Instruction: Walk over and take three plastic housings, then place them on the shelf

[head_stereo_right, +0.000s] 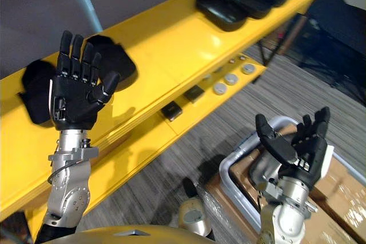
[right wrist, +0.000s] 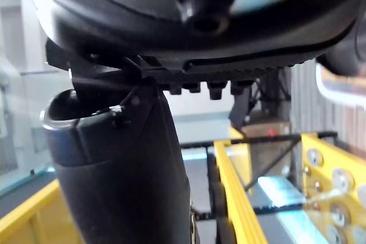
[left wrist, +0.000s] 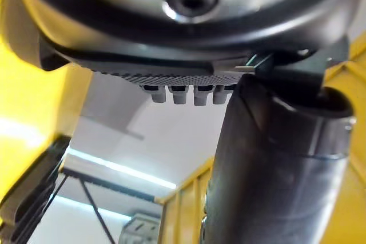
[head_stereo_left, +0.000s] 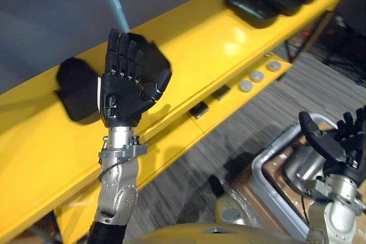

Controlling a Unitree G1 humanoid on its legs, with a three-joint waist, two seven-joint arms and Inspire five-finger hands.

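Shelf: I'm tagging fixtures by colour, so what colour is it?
The shelf is glossy yellow, clearest in the left eye view.

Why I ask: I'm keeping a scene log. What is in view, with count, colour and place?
shelf: one, yellow, running across behind the hands
plastic housings: two, black, on the shelf's left part
far housings: overlapping row, black, count unclear, shelf's right end
discs: more than three, silver, lower yellow ledge
blocks: two, dark, same ledge, left of the discs
bin: one, grey, lower right
cardboard boxes: brown, count unclear, in and around the bin
floor: grey striped carpet
left hand: open, raised before the shelf
right hand: open, above the bin
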